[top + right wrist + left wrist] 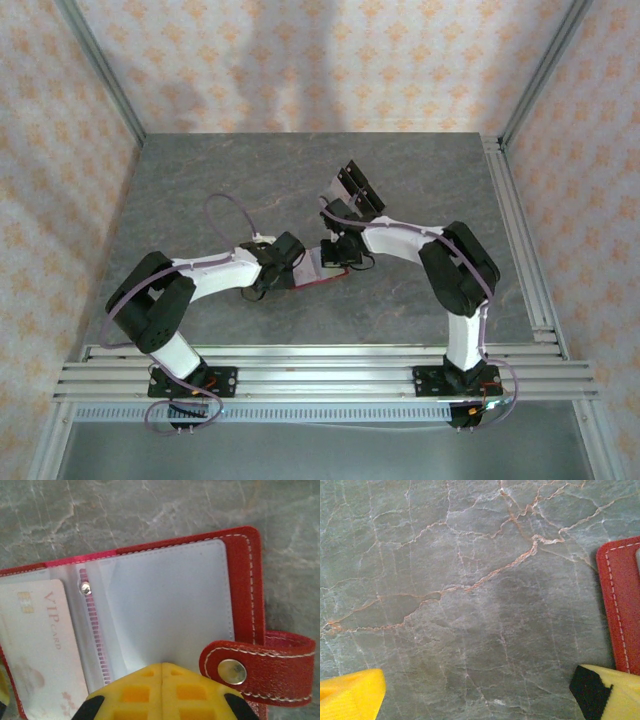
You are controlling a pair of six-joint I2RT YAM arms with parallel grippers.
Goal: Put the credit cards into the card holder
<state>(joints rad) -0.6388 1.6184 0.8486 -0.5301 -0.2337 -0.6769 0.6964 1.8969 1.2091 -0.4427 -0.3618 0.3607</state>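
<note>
The red card holder lies open like a book on the table, its snap strap folded out at the right. A pale credit card printed "VIP" sits in the left sleeve. My right gripper is shut, its yellow tips touching the pale sleeve page; I cannot tell whether anything is pinched. My left gripper is open over bare table, with the card holder's edge just beyond its right finger. From above, both grippers, left and right, meet at the card holder.
A clear stand with black blocks sits behind the right arm. The grey marbled table is walled by patterned panels, with a metal rail along its right side and rails at the near edge.
</note>
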